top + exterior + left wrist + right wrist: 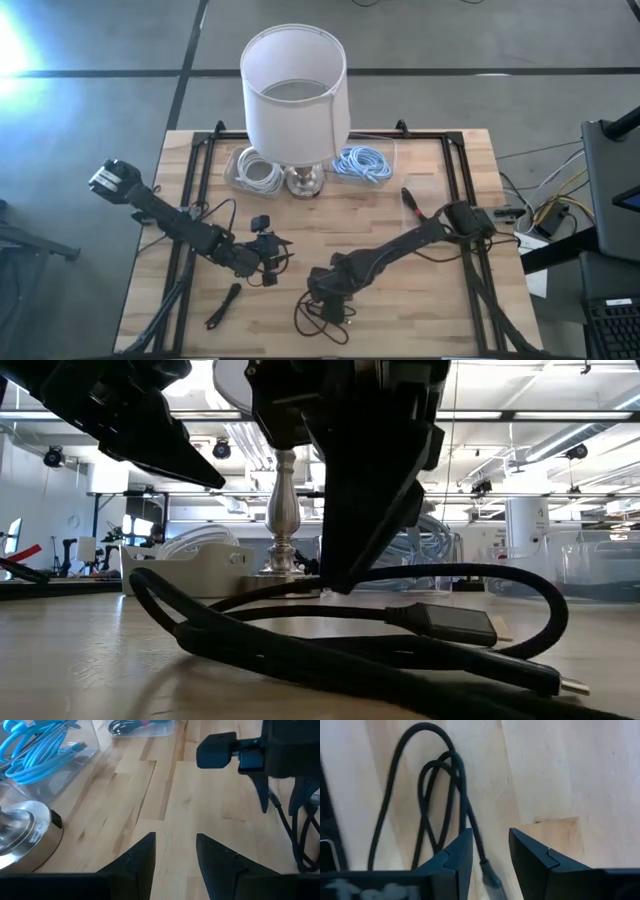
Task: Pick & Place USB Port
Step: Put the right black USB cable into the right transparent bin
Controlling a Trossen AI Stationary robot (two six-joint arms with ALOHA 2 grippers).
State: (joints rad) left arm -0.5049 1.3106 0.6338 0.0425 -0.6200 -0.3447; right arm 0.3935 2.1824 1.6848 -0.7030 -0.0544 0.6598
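Your right gripper (487,851) stood unclenched around the black USB cable (454,785) near the table's front; light and floppy, it was best pinched at the stiff plug. The left gripper (175,855) waited released.

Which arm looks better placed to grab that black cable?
The right. Its gripper is down on the black cable, open fingers beside the plug. The left gripper hangs open above bare table, apart.

The left tool (174,862), fingers apart, hangs over bare wood near the lamp base (25,837) and blue cable (37,750).
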